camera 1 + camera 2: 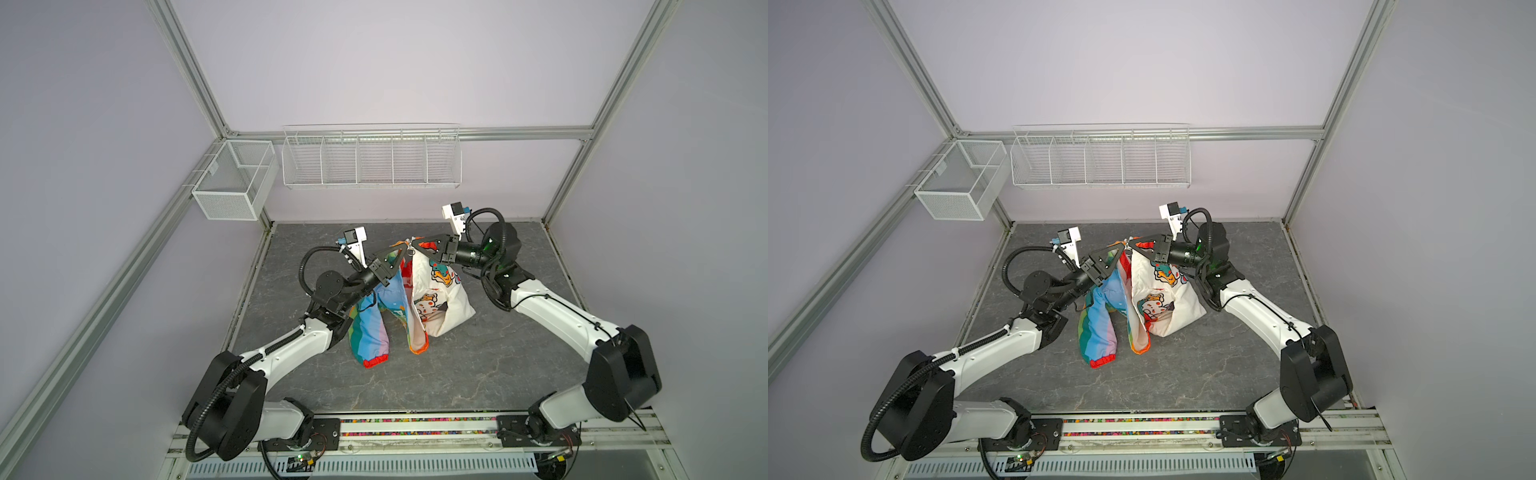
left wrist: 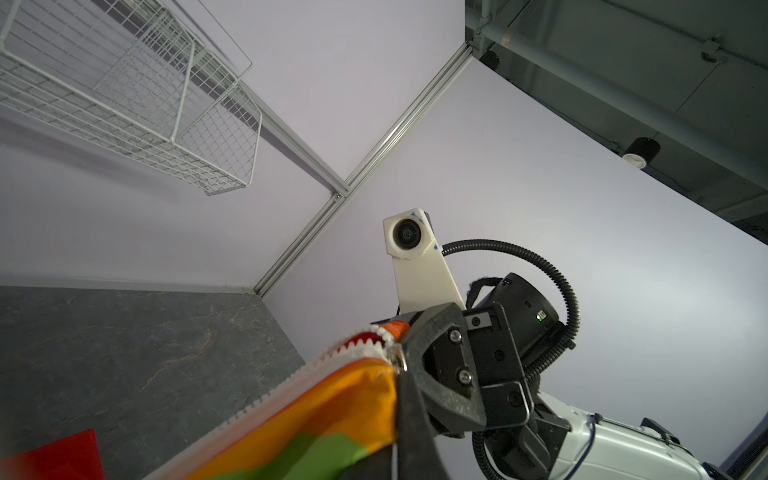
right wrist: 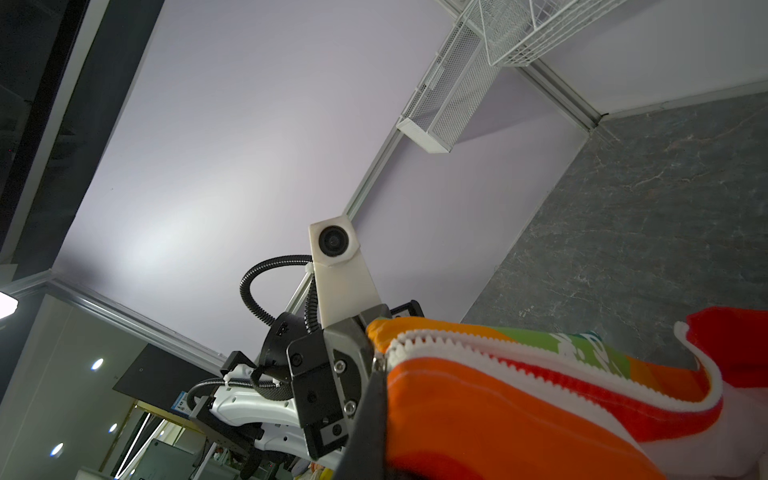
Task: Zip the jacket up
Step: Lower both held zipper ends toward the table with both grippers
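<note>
The jacket (image 1: pixel 432 299) (image 1: pixel 1158 299) hangs over the grey table, held up by one end of its white zipper, where both grippers meet. A rainbow sleeve with a red cuff (image 1: pixel 376 362) and the white lining with bear print droop onto the table. My left gripper (image 1: pixel 402 248) (image 1: pixel 1121 247) is shut on the orange and green edge (image 2: pixel 332 415). My right gripper (image 1: pixel 415 245) (image 1: pixel 1133 242) is shut on the orange edge (image 3: pixel 478 415). White zipper teeth (image 2: pixel 291 386) (image 3: pixel 498 345) run away from the tips, and a small metal piece (image 2: pixel 397 359) sits at their end. The front edges part lower down.
A white wire basket rack (image 1: pixel 370 158) hangs on the back wall. A mesh basket (image 1: pixel 232 178) hangs on the left frame rail. Aluminium posts stand at the table's back corners. Bare grey table (image 1: pixel 457 374) lies in front of the jacket.
</note>
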`<state>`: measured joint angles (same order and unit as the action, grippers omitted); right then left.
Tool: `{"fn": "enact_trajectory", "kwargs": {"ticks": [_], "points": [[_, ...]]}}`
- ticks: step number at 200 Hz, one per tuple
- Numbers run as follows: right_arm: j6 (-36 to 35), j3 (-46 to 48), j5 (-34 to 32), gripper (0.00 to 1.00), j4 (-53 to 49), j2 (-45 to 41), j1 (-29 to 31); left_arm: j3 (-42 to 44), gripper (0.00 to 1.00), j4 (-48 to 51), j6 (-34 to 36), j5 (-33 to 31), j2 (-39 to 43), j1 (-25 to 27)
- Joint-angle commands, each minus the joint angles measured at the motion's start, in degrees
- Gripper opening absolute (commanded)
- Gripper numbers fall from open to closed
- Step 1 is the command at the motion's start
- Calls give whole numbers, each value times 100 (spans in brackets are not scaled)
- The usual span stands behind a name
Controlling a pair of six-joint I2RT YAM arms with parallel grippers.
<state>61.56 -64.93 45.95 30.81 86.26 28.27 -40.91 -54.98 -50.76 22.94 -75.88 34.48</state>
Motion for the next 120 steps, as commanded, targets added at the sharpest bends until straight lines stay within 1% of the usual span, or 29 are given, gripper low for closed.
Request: {"fn": "enact_trajectory", "kwargs": {"ticks": [1, 20, 34, 53, 93, 120], "points": [[-133, -95, -816, 7, -383, 4, -136, 185, 0, 759, -42, 374, 227, 131], [-302, -39, -823, 7, -821, 55, -130, 304, 0, 1084, 26, 304, 352, 131], [-332, 68, -838, 7, -909, 96, -136, 381, 0, 1298, 60, 268, 446, 134], [-228, 235, -855, 7, -796, 170, -131, 497, 0, 1484, 47, 246, 533, 129], [92, 504, -969, 7, -365, 308, -129, 704, 0, 1556, -111, 195, 613, 129], [125, 508, -959, 7, -383, 398, -127, 775, 0, 1552, -184, 118, 673, 138]]}}
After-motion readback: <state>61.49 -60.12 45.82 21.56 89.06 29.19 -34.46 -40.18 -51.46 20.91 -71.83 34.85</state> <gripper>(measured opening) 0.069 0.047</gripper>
